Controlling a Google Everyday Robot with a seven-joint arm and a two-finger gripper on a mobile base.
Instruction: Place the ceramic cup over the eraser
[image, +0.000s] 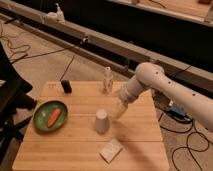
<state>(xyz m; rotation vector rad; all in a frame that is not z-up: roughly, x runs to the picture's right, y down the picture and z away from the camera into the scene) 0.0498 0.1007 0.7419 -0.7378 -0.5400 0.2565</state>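
The ceramic cup (101, 121) is a small white tapered cup standing upside down near the middle of the wooden table (75, 150). The eraser (66, 86) is a small dark upright block near the table's back left edge, well apart from the cup. My gripper (119, 111) hangs from the white arm just right of the cup, well above the table and a short gap from it. It holds nothing that I can see.
A green plate (41, 116) with a carrot (54, 118) lies at the left. A slim whitish bottle (107, 80) stands at the back edge. A pale flat sponge-like square (110, 150) lies near the front. Cables run over the floor around the table.
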